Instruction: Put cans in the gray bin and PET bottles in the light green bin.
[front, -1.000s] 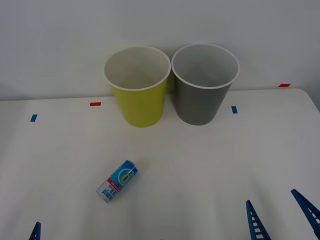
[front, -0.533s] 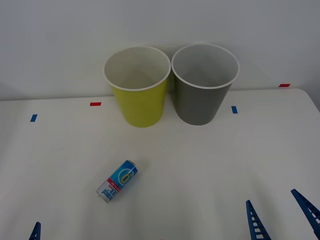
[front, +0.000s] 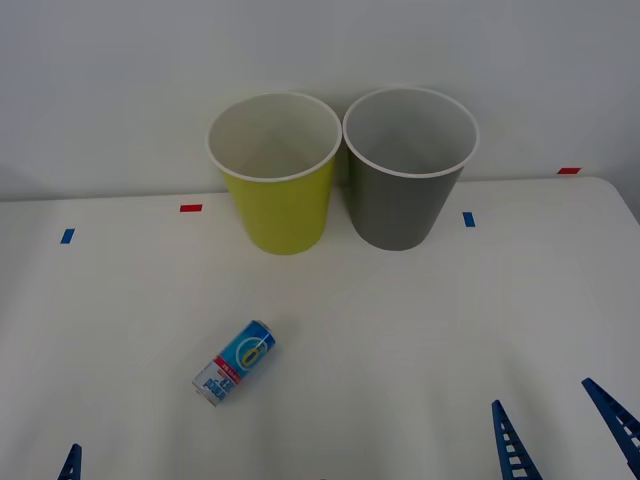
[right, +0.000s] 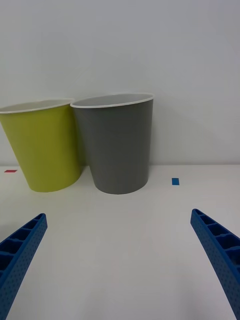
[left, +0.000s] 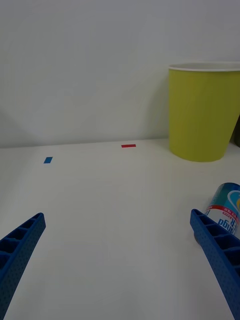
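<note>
On the white counter (front: 420, 330) a small blue drink can (front: 235, 362) lies on its side, its white and red label and yellow-ringed round logo facing up, one silver end turned toward the near edge. It rests well in front of the two bins, on the robot's left half of the counter, nearer the light green bin (front: 277, 175) than the gray bin (front: 408, 170). The two bins stand upright side by side against the far wall, their white rims touching or almost touching, the green one on the left and the gray one on the right; both show pale insides. The right gripper (front: 565, 430) hangs well above the near right edge of the counter, its blue ribbed fingers (right: 220, 250) spread wide apart with nothing between them, pointing toward the gray bin. The left gripper (left: 117, 265) sits at the near left edge, its fingers (left: 20, 250) likewise spread wide and holding nothing; in the left wrist view the can shows just beside one finger, partly hidden behind it. Small red and blue tape marks (front: 190, 208) dot the counter near the bins and the far edge.
</note>
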